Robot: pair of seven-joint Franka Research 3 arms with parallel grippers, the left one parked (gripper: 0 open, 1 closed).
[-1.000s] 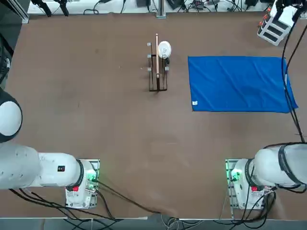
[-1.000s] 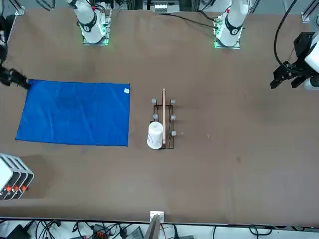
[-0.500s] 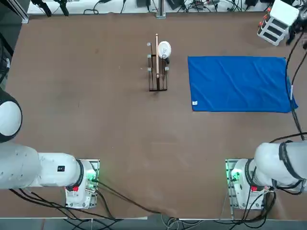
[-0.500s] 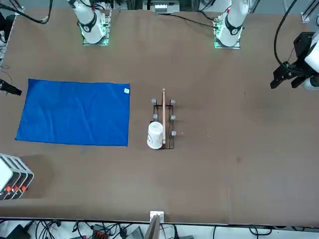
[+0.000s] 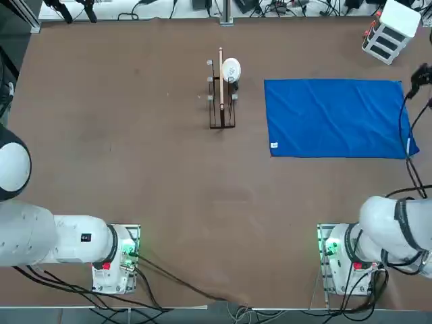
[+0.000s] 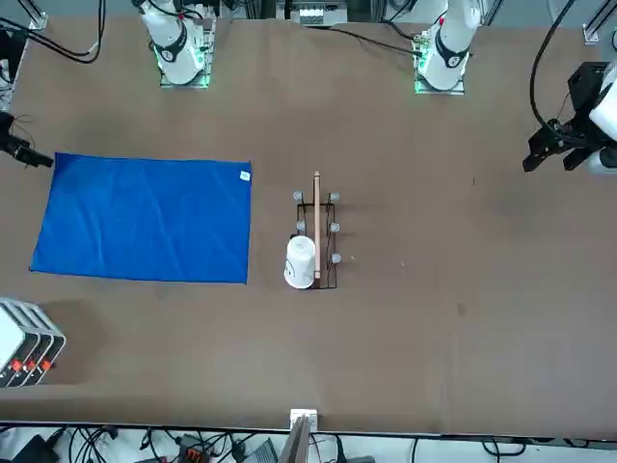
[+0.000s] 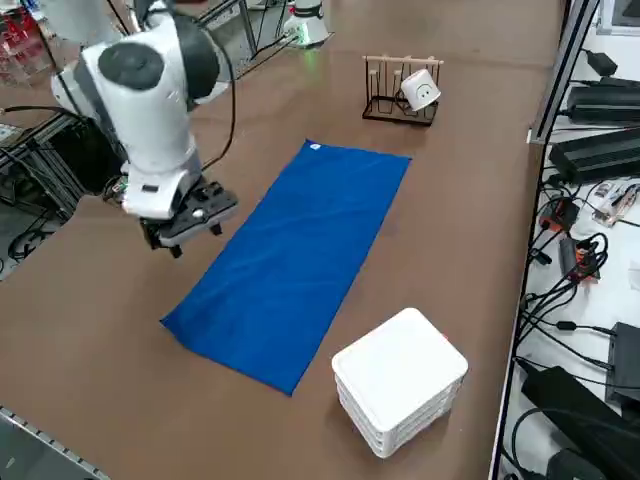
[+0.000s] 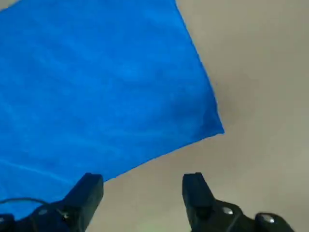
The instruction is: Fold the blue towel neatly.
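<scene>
The blue towel (image 5: 335, 119) lies spread flat and lightly wrinkled on the right half of the brown table (image 5: 135, 135), with its small white tag (image 5: 273, 145) at the corner nearest the table's middle. It also shows as the blue towel (image 6: 145, 219) in the front view and the blue towel (image 7: 295, 250) in the side view. My right gripper (image 5: 422, 73) hovers just off the towel's right end, above the table. In the side view the right gripper (image 7: 185, 225) hangs beside the towel's edge. In the wrist view the right gripper (image 8: 142, 193) is open and holds nothing, with a towel corner (image 8: 212, 125) just beyond its fingers.
A wooden rack (image 5: 221, 101) carrying a white cup (image 5: 231, 69) stands left of the towel. A white box (image 5: 390, 34) sits at the far right corner of the table. Black cables (image 5: 408, 135) hang over the towel's right end.
My right gripper has moved from above the white box toward the robot along the towel's right end. The towel has not moved.
</scene>
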